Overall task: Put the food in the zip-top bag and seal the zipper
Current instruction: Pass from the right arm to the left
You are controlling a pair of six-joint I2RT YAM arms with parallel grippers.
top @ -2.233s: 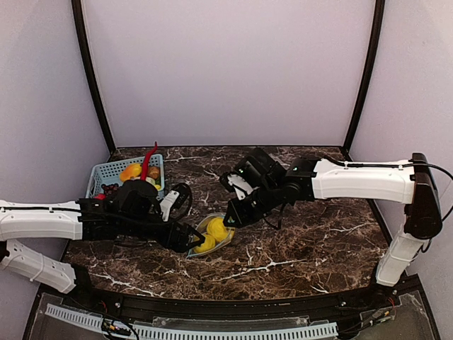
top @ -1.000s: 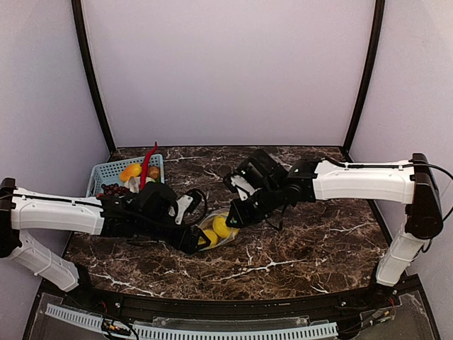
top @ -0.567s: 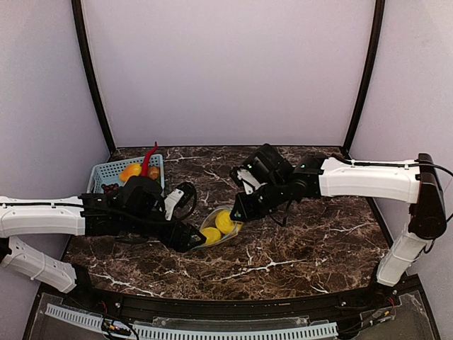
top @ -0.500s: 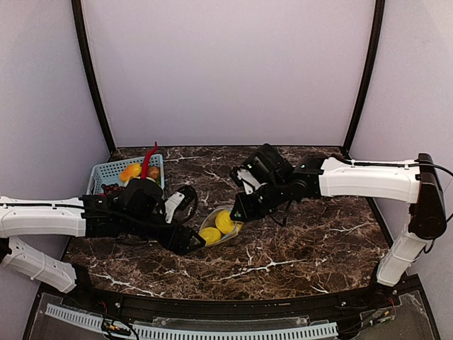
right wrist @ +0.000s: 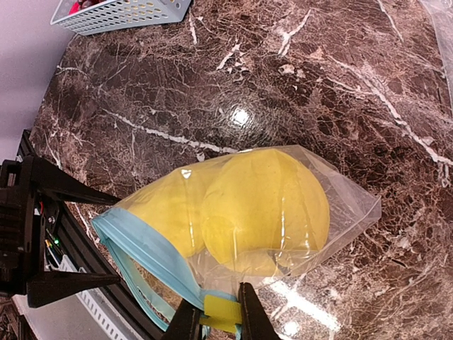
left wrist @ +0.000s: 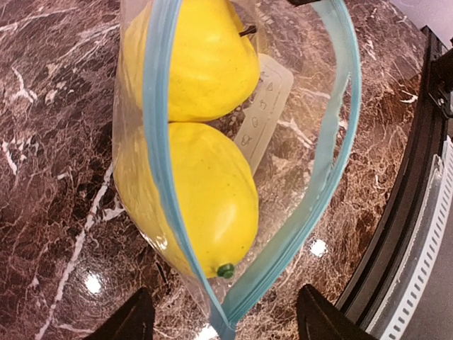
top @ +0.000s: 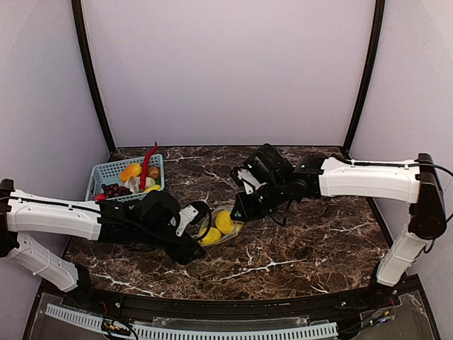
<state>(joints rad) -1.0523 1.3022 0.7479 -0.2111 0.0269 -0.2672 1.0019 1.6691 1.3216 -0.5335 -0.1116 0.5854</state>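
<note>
Both lemons already lie inside the zip-top bag (right wrist: 345, 205) on the marble table (top: 318, 244), in front of the arms and well apart from the blue basket (top: 106, 172): in the left wrist view the near lemon (left wrist: 202, 198) and the far lemon (left wrist: 209, 60) touch end to end behind the clear film. The zipper (left wrist: 157, 127) is not closed, since its two teal strips meet only at the near corner and diverge widely toward the far end. The right gripper (right wrist: 216, 319) has its fingers pressed together on a yellow tab (right wrist: 223, 310) at one end of the bag's mouth, holding that end up. The left gripper (left wrist: 223, 320) stands with its fingers spread to either side of the opposite teal corner, which appears to touch neither finger. Compared with the view half a second earlier, the left arm has pushed forward from just short of the bag, so that the corner now sits between its fingers, while the right gripper and the bag hold their place. The filling step thus appears complete, and sealing has yet to begin; closing the left fingers on that corner looks the likely next move
</note>
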